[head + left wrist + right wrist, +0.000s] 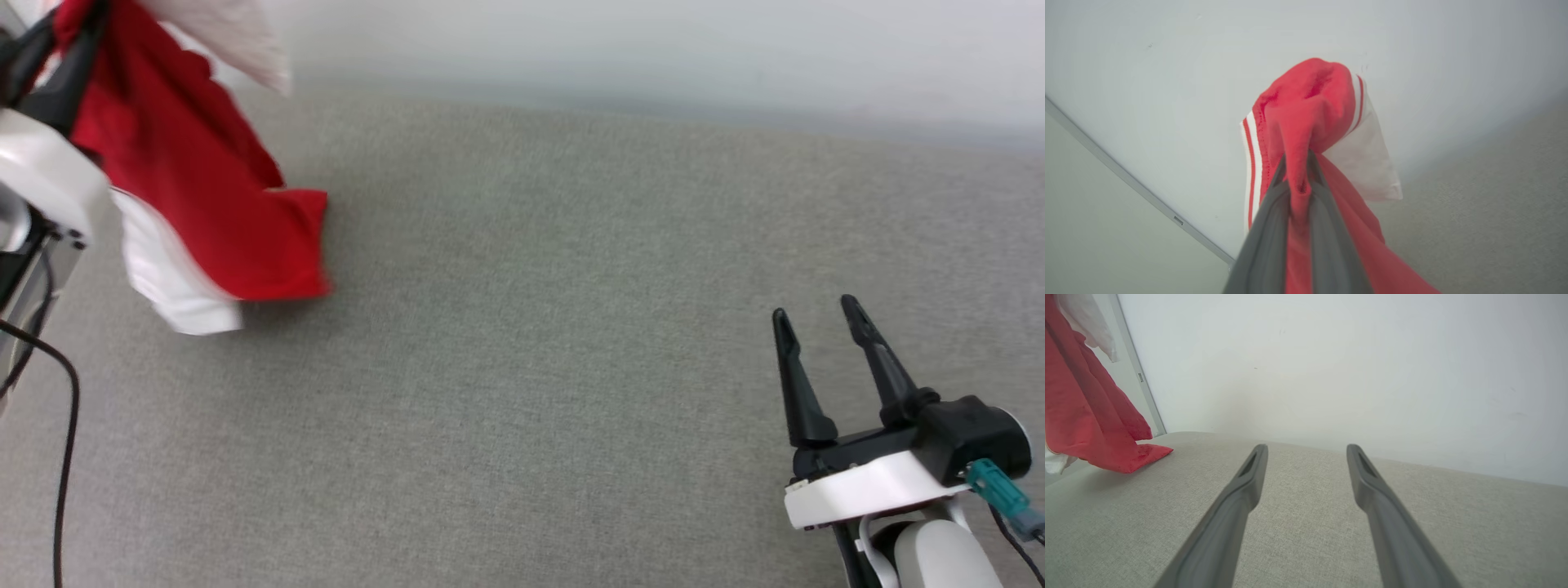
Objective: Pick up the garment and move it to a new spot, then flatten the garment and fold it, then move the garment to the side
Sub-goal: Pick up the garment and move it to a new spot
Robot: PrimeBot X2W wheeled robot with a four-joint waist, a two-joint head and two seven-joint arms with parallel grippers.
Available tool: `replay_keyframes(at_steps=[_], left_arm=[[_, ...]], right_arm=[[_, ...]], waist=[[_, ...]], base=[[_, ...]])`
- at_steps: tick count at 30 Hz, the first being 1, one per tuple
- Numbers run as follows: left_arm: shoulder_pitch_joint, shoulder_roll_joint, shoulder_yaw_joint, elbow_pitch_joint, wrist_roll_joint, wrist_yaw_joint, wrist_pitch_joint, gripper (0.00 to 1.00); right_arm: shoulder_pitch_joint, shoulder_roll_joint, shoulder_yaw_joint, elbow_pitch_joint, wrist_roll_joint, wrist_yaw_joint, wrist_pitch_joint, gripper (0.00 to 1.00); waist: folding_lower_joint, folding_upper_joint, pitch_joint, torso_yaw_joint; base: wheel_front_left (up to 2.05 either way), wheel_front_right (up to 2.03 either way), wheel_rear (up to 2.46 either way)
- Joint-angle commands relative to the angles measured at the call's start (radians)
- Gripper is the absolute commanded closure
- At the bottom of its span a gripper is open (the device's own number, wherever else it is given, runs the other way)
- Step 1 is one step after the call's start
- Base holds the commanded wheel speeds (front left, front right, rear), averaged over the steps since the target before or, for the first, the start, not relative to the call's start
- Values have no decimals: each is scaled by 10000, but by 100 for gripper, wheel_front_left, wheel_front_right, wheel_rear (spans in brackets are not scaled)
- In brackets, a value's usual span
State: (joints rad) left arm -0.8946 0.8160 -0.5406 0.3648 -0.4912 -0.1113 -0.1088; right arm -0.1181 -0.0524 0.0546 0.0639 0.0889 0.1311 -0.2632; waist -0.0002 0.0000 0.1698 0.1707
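The garment, red with white sleeves and striped trim, hangs at the head view's upper left, its lower corner reaching the grey fabric surface. My left gripper is shut on a bunched red fold of it. In the left wrist view the fold of the garment bulges above my left gripper, with a white sleeve to its right. My right gripper stands open at the lower right, nothing between its fingers. The right wrist view has my right gripper open over the surface, the garment hanging far left.
A pale wall runs along the far edge of the grey surface. A black cable hangs down the left edge of the head view. A metal strip runs up the wall near the garment.
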Motion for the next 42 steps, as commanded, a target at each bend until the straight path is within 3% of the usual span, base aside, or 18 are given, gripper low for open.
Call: replay_keyframes(at_steps=[1,11,20,28,38,39,40,42], left_arm=[[-111,-6,-39,-316,25,53,38,100],[183,-338,-526,-3614,279,550,780,100],[46,-1130,-1232,-4617,218,593,1557,100],[-495,-2723,-2107,-3681,348,477,1485,100],[-1965,-4071,-3197,-31,545,-70,1096,100],[-2055,-4156,-3310,296,515,-108,1027,96],[-2170,-4254,-3433,603,475,-120,917,1],[-2335,-4375,-3683,1260,401,-165,868,0]], right_arm=[[111,35,-93,1,90,-7,-26,0],[119,36,-885,-54,140,-7,-24,0],[-234,37,-1409,-223,77,-7,-24,0],[-548,36,-1452,-308,244,-7,-24,0],[-1107,38,-827,-292,907,-7,-24,0],[-1113,37,-772,-275,968,-7,-24,0],[-1116,37,-718,-261,1036,-7,-24,0],[-1123,38,-616,-245,1152,-7,-24,0]], waist=[[2,0,-279,-157],[2,0,-759,-919],[2,0,-447,-1914],[2,0,397,-2995],[2,0,1744,-4433],[2,0,1828,-4528],[2,0,1904,-4603],[2,0,2024,-4717]], base=[[0,0,0],[0,0,0],[0,0,0],[0,0,0],[0,0,0],[0,0,0],[0,0,0],[0,0,0]])
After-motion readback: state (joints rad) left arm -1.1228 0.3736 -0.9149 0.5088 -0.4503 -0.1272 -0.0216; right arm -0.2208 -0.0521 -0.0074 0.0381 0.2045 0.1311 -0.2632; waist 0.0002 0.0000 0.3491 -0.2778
